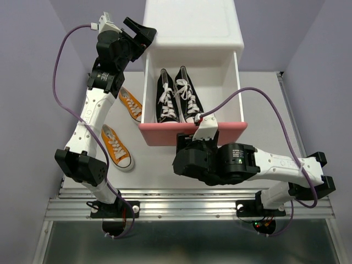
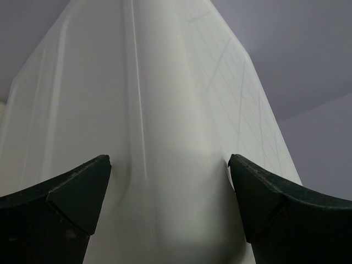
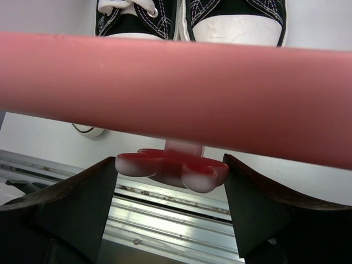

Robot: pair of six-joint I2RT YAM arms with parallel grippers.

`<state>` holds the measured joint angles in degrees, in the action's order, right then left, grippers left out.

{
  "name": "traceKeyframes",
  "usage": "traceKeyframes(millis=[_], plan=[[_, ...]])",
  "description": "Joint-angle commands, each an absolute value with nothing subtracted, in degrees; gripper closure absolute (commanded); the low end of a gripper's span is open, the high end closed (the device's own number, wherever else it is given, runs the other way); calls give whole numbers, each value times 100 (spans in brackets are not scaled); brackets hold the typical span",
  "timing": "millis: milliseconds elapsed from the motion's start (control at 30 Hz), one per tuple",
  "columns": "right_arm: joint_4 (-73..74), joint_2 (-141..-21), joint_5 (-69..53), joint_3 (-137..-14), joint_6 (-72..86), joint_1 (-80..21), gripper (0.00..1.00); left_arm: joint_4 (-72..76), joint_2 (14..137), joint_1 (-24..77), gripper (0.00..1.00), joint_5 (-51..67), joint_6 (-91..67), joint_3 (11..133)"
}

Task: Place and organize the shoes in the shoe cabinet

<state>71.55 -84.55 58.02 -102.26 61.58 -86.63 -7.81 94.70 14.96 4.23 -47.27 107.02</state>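
R gripper [image 3: 169, 160]: matte black wedge fingers [image 3: 71, 203] stand wide, one each side of the bunny-shaped knob [image 3: 165, 166]. The knob is glossy pink plastic w/ rounded lobes paling to whitish at the ends. The fingertips sit right at its outer edges; can't tell if they press it or only flank it. Just beyond & above the knob runs the drawer front [image 3: 176, 93], smooth darker-pink plastic w/ a rounded top rim, the drawer standing out from the shoe cabinet [image 1: 192, 25]. Behind that front, inside the drawer, the black sneakers [image 1: 166, 102] lie side by side: canvas uppers w/ white stitching, white laces, white rubber toe caps pointing toward the gripper. Below the fingers is a ribbed aluminium rail [image 3: 165, 220] at the near edge of the table [image 1: 157, 168]. Off to this gripper's left, on the table outside the drawer, lie two orange sneakers: the nearer one [image 1: 116, 146] beside the L arm, the farther one [image 1: 131, 104] partly under that arm & just beside the drawer's side wall. L gripper [image 2: 168, 162], farthest, is up at the cabinet's upper left corner. Its jaws are spread fully & hold nothing, w/ the smooth, glossy white rounded corner edge btwn the fingers; contact unclear.
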Motion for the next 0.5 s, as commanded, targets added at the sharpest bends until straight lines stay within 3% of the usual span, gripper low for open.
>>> traceKeyframes(millis=[0, 300, 467], plan=[[6960, -8586, 6055, -10397, 6590, -8613, 28, -2997, 10099, 1433, 1, 176, -3929, 10213], [7435, -8850, 6451, -10801, 7242, -8613, 72, -3059, 10134, 1441, 1, 290, -3797, 10248], [7375, -8824, 6653, -10959, 7321, -8613, 87, -3032, 10134, 1441, 1, 334, -3814, 10266]])
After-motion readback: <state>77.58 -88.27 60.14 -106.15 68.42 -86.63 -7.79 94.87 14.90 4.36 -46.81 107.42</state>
